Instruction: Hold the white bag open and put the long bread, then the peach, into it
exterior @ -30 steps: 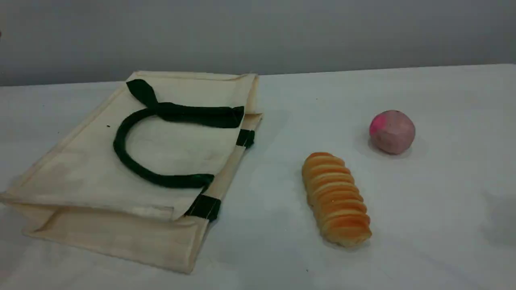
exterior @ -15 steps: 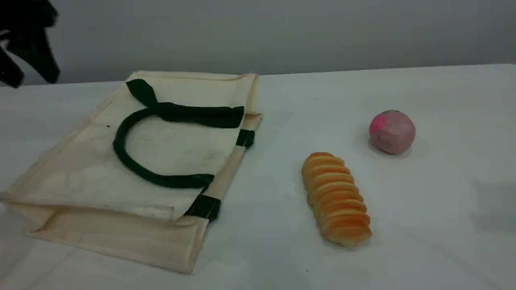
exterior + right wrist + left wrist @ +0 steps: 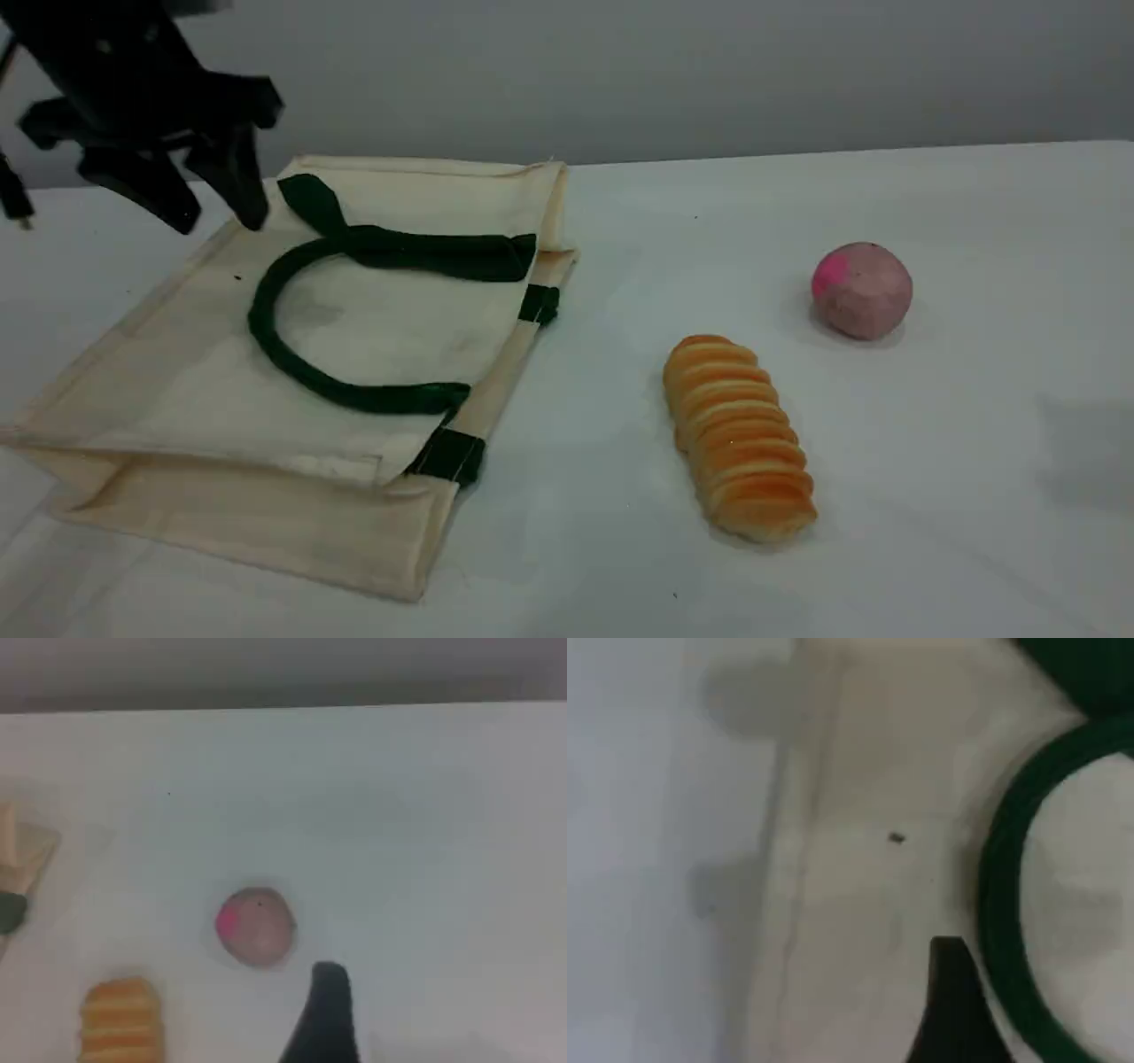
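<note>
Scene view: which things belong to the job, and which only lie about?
Job: white bag, long bread, peach, left gripper over the bag's edge.
Lying about: nothing else seen, only the table itself.

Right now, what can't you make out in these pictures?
Inside of the bag: it lies flat in the scene view, covered by its own cloth.
Right hand: outside the scene view; its own camera shows one blurred fingertip.
Bread: cut by the bottom edge of the right wrist view.
</note>
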`<state>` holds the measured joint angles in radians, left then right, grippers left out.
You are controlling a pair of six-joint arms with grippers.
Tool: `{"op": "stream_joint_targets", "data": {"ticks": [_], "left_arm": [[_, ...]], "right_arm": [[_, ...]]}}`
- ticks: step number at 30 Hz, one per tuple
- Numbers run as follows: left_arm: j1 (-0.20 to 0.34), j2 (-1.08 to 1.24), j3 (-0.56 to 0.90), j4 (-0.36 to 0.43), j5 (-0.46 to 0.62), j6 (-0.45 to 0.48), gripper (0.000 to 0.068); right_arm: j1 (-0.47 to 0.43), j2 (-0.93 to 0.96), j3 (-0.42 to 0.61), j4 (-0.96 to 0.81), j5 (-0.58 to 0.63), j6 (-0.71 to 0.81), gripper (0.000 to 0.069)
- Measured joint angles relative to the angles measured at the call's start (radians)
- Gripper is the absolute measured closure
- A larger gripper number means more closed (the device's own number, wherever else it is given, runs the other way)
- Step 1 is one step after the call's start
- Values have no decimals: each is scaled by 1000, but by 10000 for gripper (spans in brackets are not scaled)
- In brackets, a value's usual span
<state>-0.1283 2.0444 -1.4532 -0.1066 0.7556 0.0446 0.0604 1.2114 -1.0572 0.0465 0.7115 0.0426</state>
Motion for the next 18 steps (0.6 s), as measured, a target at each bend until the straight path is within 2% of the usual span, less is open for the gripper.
{"op": "stream_joint_targets", "data": {"ticks": [18], "left_arm": [[-15, 134, -16, -4, -46, -1, 260]], "right_arm": [[0, 0, 2, 0, 3, 0, 106]]}}
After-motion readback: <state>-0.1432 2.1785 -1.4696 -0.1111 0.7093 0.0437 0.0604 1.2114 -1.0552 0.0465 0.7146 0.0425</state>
